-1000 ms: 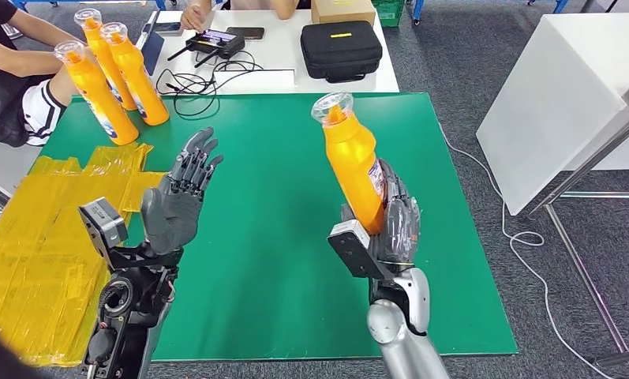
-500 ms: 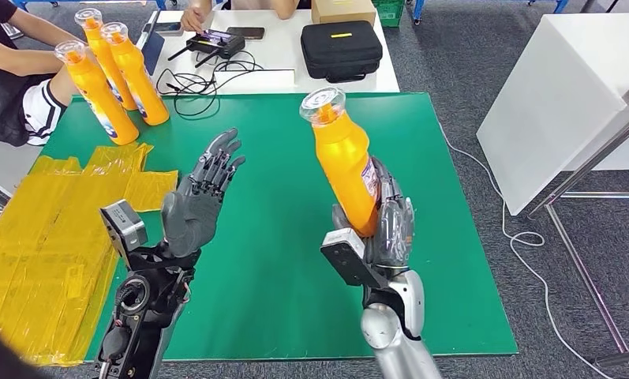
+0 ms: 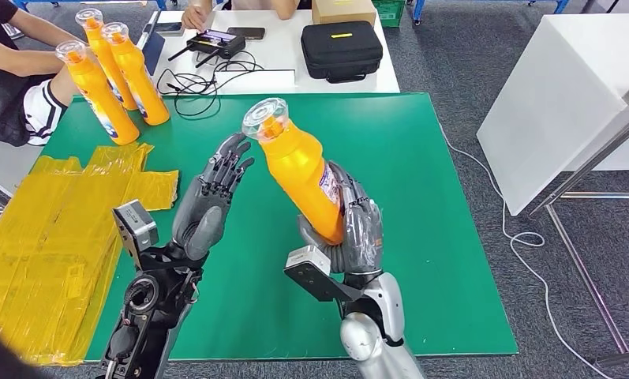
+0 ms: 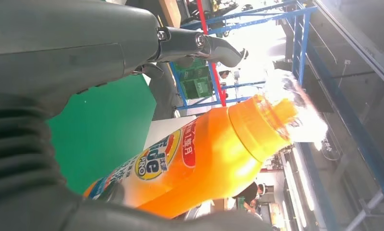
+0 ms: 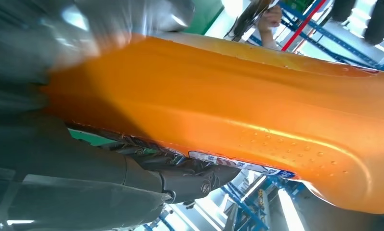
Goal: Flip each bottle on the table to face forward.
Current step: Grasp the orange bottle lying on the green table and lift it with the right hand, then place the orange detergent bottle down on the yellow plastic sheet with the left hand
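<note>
Swinging leftward over the green counter (image 3: 421, 237) since a second ago, the right hand (image 3: 350, 233) is carrying an orange bottle (image 3: 299, 170), its fingers wrapped around the lower body and the clear cap tilting toward the left hand (image 3: 208, 201), which is nearly still with fingers spread and holding nothing. With the bottle leaning well off upright and gripped only near its base, it could slip or topple during a handover if the right hand lets go before the left closes.

grey carpet floor (image 3: 469, 47), white side table (image 3: 555, 95)
</note>
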Controlling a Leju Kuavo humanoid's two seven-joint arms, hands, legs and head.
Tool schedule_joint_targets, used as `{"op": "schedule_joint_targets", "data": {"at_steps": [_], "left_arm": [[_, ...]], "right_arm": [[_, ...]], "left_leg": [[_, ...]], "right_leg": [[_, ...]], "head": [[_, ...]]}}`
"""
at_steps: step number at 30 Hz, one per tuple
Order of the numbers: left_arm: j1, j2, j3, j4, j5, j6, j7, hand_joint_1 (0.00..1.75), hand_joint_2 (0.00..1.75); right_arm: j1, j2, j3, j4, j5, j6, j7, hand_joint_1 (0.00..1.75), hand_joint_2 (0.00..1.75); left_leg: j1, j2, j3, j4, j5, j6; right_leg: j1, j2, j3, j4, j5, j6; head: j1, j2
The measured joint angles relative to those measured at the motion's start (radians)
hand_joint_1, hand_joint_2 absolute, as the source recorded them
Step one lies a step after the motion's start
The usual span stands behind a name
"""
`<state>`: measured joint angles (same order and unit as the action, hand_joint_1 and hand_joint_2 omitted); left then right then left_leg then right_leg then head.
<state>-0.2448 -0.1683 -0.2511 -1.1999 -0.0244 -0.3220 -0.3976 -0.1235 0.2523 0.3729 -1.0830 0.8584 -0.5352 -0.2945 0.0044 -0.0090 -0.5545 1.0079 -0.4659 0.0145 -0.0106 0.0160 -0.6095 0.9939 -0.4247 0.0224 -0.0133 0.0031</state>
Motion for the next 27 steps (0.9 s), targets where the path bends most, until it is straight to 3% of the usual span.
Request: {"op": "schedule_joint_targets", "data": {"at_steps": [16, 27], "left_arm": [[-0.027, -0.001, -0.001, 0.05, 0.016, 0.009, -0.008, 0.0, 1.75], [-0.05, 0.0, 0.001, 0.103, 0.05, 0.001, -0.019, 0.0, 1.75]], "right_arm": [[-0.022, 0.002, 0.066, 0.028, 0.005, 0.03, -0.001, 1.75, 1.75], [-0.043, 0.02, 0.145, 0.129, 0.04, 0.032, -0.016, 1.75, 1.75]], "left_leg": [[0.0, 0.0, 0.0, 0.0, 0.0, 0.0], [0.0, 0.0, 0.0, 0.0, 0.0, 0.0]], "right_leg": [[0.0, 0.0, 0.0, 0.0, 0.0, 0.0], [0.0, 0.0, 0.0, 0.0, 0.0, 0.0]], "head": [[0.0, 0.0], [0.0, 0.0]]}}
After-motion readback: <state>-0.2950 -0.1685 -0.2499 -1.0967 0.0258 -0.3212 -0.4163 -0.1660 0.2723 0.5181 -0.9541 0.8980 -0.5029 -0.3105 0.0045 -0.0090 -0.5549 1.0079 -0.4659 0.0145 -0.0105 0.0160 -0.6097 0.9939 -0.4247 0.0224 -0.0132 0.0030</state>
